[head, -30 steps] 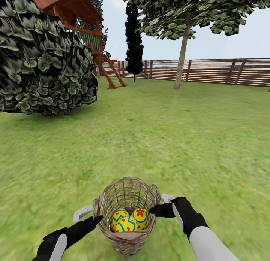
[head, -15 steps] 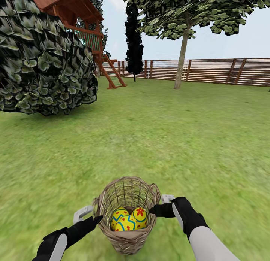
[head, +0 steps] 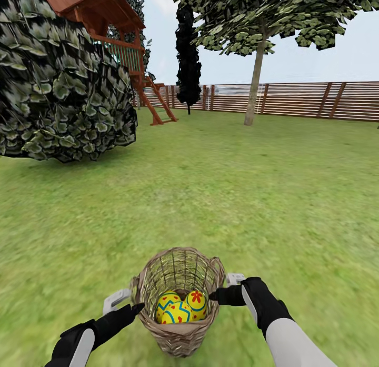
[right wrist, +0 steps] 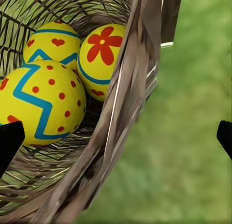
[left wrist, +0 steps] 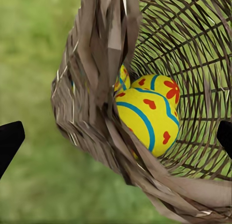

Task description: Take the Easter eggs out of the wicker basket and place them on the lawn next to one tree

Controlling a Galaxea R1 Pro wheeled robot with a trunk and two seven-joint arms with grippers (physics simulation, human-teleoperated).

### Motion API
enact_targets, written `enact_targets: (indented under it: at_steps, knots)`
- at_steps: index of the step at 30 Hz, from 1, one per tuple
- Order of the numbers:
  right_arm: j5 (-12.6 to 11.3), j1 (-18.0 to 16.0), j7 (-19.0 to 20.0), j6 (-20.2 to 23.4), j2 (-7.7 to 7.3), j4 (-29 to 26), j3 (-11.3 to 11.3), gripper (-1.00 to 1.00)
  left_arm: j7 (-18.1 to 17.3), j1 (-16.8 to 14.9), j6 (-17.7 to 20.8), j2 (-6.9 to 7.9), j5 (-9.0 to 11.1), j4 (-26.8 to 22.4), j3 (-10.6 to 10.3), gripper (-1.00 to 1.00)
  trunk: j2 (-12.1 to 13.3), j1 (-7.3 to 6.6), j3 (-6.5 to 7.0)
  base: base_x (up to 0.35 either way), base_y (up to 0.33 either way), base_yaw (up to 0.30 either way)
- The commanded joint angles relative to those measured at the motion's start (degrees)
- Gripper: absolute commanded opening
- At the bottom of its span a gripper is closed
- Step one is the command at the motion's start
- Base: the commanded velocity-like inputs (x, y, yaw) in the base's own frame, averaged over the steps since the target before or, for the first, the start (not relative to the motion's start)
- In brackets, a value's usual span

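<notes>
Easter eggs (head: pixel 181 307), three small yellow ones with blue zigzags and red marks, lie inside the round brown wicker basket (head: pixel 179 290), standing on the green lawn (head: pixel 237 198). The left gripper (head: pixel 126 304) and right gripper (head: pixel 223 289) are open near opposite rims. Carrying isn't underway; next means approaching the pale-trunked tree (head: pixel 255 82) by the fence.

Easter eggs (head: pixel 180 307): bright yellow, blue zigzag bands, red marks — a flower on one, dots on another, hearts on the third
Wicker basket (head: pixel 179 283): brown open weave, paler tan strands
Lawn (head: pixel 221 198): green
Tree (head: pixel 256 77): pale grey-brown trunk, mottled green leaves
Fence (head: pixel 305 99): brown slats
Playset (head: pixel 118 46): reddish brown
Grippers — left (head: pixel 126 304), right (head: pixel 223 290): black fingers
</notes>
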Motion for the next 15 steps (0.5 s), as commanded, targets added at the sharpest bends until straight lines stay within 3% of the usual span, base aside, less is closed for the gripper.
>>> enact_targets:
  at_steps: [1, 11, 15]
  knots:
    - [0.6, 0.0, 0.5, 0.2, 0.08, -0.1, -0.4, 1.0, -0.3, 0.0, 0.4, -0.07, -0.1, 0.0, 0.2, 1.0, -0.4, 0.21, -0.24, 0.0, 0.0, 0.0]
    - [0.6, 0.0, 0.4, 0.1, 0.1, -0.1, -0.4, 1.0, -0.5, 0.0, 0.4, -0.07, -0.1, 0.0, 0.2, 1.0, -4.5, 2.41, -2.04, 0.0, 0.0, 0.0]
    - [0.7, 0.0, 0.4, 0.1, 0.14, -0.1, -0.4, 1.0, -0.6, 0.0, 0.4, -0.07, -0.1, 0.0, 0.2, 1.0, -4.5, 2.41, -2.04, 0.0, 0.0, 0.0]
